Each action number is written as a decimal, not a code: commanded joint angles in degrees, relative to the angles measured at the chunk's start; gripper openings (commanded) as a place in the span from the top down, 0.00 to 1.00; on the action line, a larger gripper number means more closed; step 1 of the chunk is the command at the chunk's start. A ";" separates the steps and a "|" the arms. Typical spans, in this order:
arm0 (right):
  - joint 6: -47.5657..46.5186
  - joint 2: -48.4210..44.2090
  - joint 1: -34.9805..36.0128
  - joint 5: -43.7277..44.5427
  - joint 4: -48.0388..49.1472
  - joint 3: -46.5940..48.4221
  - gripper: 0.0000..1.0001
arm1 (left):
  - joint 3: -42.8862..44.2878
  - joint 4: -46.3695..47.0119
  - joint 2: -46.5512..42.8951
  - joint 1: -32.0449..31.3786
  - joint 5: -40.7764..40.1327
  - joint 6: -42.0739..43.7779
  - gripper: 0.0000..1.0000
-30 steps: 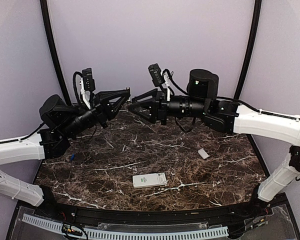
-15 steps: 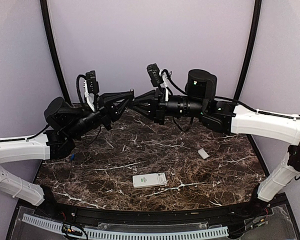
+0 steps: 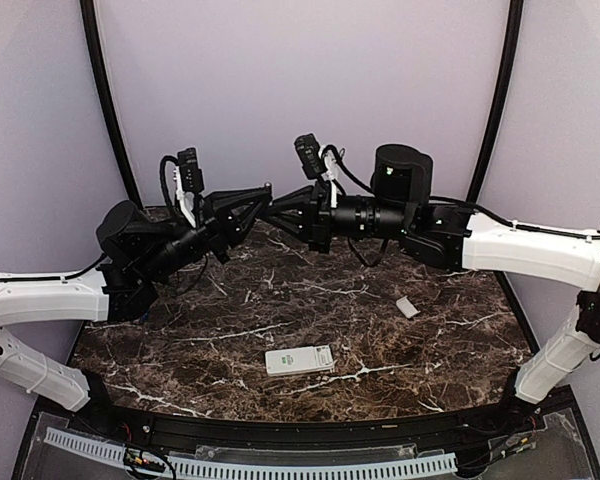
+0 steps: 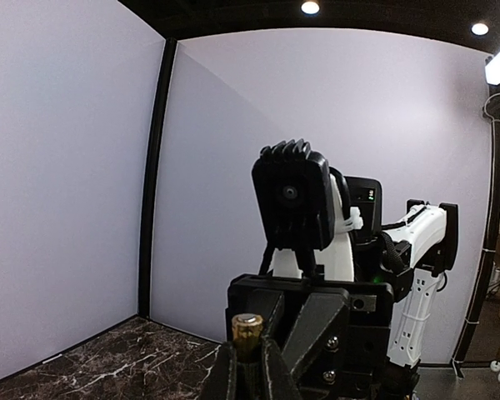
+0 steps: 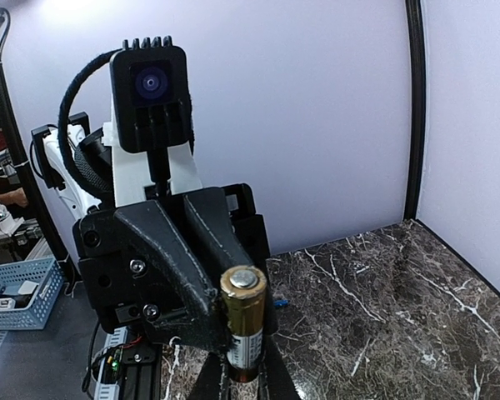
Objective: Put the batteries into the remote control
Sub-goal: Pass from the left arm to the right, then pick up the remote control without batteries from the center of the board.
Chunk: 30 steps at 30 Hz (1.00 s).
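Above the back of the table both grippers meet fingertip to fingertip. A gold-and-black battery [image 5: 245, 321] stands upright between the jaws of my right gripper [image 5: 243, 382], which are shut on its lower half. My left gripper [image 4: 248, 371] is shut on the same battery, whose gold tip [image 4: 247, 327] pokes out above its fingers. In the top view the left gripper [image 3: 263, 194] and right gripper [image 3: 277, 206] hide the battery between them. The white remote control [image 3: 299, 360] lies flat near the front edge, far below both grippers.
A small white flat piece [image 3: 407, 307] lies on the dark marble table [image 3: 380, 380] to the right. A tiny blue object [image 3: 142, 313] sits at the left edge. Curved black posts and pale walls close the back.
The left arm has moved right until its fingertips meet the right gripper's. The right gripper's jaws have closed around the battery.
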 commanded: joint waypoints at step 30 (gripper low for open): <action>-35.06 -13.93 2.15 2.92 -30.87 -1.21 1.00 | 0.70 -29.20 -10.05 -0.63 15.03 20.35 0.30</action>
